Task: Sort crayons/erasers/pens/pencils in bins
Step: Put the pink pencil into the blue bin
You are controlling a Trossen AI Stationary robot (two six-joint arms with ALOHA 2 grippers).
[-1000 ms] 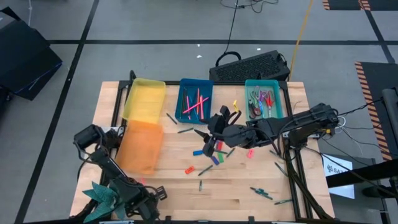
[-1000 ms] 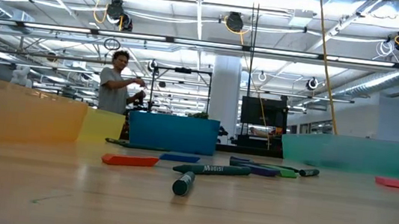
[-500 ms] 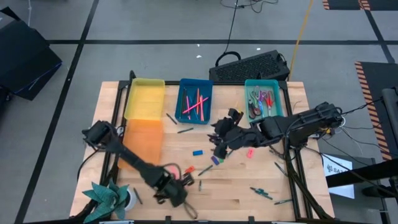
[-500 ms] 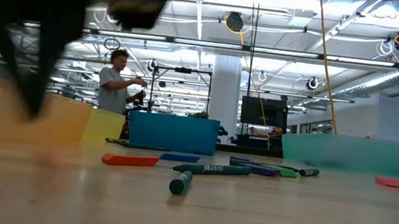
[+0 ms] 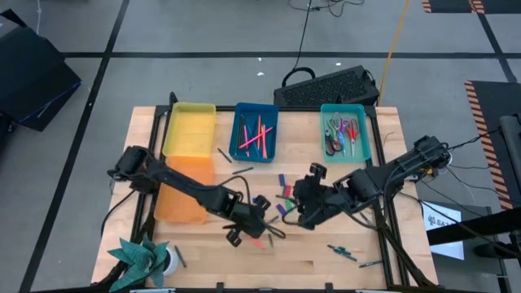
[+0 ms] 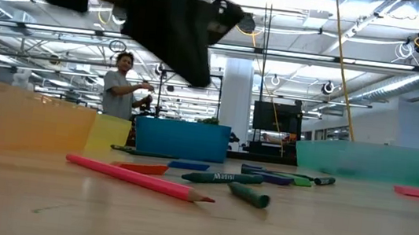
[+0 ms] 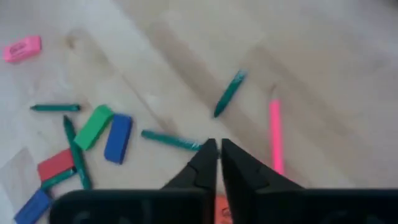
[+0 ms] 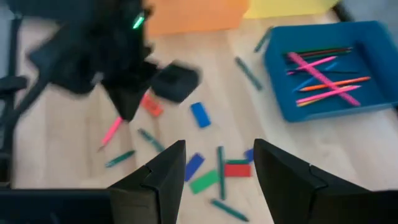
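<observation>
Pale wooden counter (image 5: 326,268) set on a grey floor with dark tape lines; beyond it in the low view, an open hall with ceiling lights and a person (image 6: 122,85) standing far back. Nearest the low camera: a pink pencil (image 6: 139,179) lying flat, absent from that spot half a second ago, with a green crayon (image 6: 250,196) just beside its tip. Mid-counter: left hand (image 5: 254,224) over the loose pieces, fingers pressed together with nothing between them, having swung in from the near-left edge where it was a second ago; left arm stretched across the orange bin (image 5: 183,191). Close by: right hand (image 5: 303,203), fingers spread apart and empty, pulled nearer and lower than before. Between the two hands: scattered erasers, among them a blue eraser (image 7: 118,137) touching a green eraser (image 7: 93,126), a red eraser (image 7: 55,165) near them, a pink eraser (image 7: 22,48) well apart. Farther back: yellow bin (image 5: 190,129), blue bin (image 5: 256,132) holding pink and orange sticks, teal bin (image 5: 345,130) holding mixed pieces. Farthest: black case (image 5: 328,86) off the counter's far edge.
</observation>
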